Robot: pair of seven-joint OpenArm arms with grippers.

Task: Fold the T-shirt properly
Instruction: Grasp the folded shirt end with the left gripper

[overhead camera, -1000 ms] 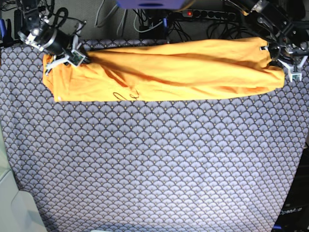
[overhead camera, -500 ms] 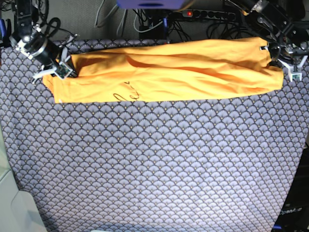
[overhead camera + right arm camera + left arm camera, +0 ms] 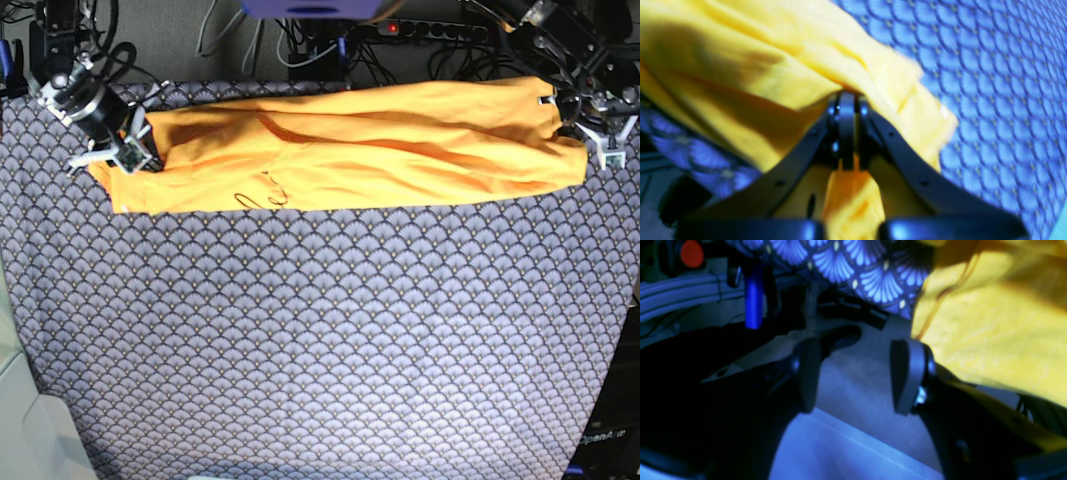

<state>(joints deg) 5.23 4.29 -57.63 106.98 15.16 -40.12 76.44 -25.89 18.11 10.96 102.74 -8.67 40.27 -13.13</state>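
Observation:
The yellow-orange T-shirt (image 3: pixel 350 145) lies folded into a long band along the far edge of the blue-grey scallop-patterned table cover (image 3: pixel 320 340). My right gripper (image 3: pixel 128 150) is at the shirt's left end in the base view. In the right wrist view it (image 3: pixel 846 133) is shut on a fold of the T-shirt (image 3: pixel 773 76), with cloth showing between the jaws. My left gripper (image 3: pixel 605 140) is at the shirt's right end. In the left wrist view it (image 3: pixel 857 376) is open and empty, with the T-shirt (image 3: pixel 990 330) just beside its right finger (image 3: pixel 907 373).
A power strip with a red switch (image 3: pixel 392 28) and several cables lie behind the table's far edge. A pale box (image 3: pixel 25 420) stands at the near left corner. The left arm hangs over the table's far right corner.
My right gripper has moved left and slightly toward the near side with the shirt's end, pulling the band straighter. The left arm has not moved.

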